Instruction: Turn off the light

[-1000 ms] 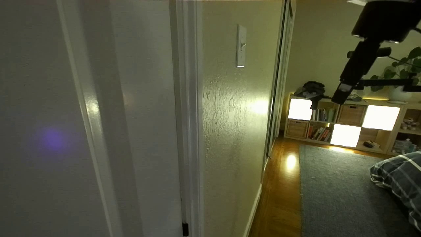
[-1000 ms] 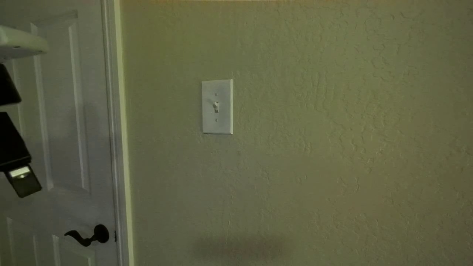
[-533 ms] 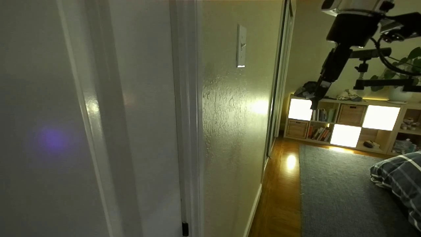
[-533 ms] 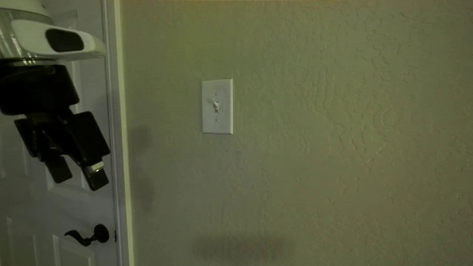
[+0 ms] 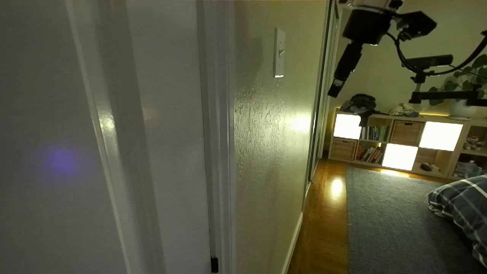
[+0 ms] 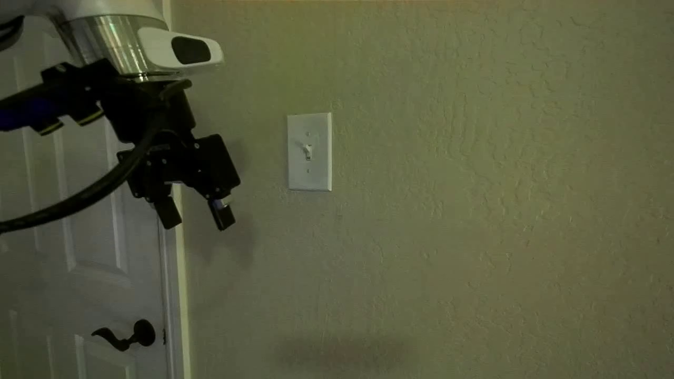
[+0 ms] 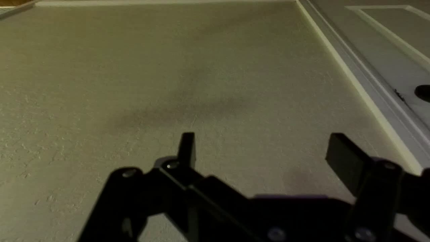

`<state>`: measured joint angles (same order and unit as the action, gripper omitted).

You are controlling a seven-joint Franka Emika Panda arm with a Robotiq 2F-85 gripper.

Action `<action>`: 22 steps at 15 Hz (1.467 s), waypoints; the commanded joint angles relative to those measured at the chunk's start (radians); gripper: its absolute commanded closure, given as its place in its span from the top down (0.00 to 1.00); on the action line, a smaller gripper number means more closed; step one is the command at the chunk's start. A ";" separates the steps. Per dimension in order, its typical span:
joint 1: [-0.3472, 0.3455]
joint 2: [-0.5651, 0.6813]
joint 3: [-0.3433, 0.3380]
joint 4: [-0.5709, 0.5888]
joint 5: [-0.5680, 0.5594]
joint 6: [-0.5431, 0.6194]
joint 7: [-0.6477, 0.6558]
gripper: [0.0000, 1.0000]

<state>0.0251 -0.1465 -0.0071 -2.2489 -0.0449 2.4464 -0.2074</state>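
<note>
The light shows only as its white upright switch plate on the wall; it is seen edge-on in an exterior view. Its small toggle lever appears to point up. The lamp itself is out of view. My gripper hangs tilted downward, left of the plate, with fingertips lower than the plate's bottom edge. In an exterior view, the gripper is apart from the wall, to the right of the plate. In the wrist view, the gripper is open with nothing between its fingers; the switch plate does not show there.
A white door with a dark handle and its frame stand beside the wall. A camera on a stand, a low shelf with glowing squares, a rug and a bed are farther back.
My gripper has moved in from the picture edge: leftward and up in an exterior view, rightward and up toward the plate where it is seen face-on. The switch plate and lever look unchanged.
</note>
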 commanded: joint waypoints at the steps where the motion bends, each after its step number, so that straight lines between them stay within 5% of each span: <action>1: -0.001 0.010 0.002 0.013 -0.001 -0.002 0.001 1.00; 13: -0.020 0.065 -0.027 0.095 0.039 0.104 -0.030 1.00; 14: -0.023 0.067 -0.028 0.109 0.038 0.112 -0.031 0.77; 22: -0.033 0.091 -0.030 0.215 0.026 0.206 -0.023 0.26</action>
<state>-0.0034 -0.0776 -0.0339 -2.0751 -0.0219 2.6111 -0.2147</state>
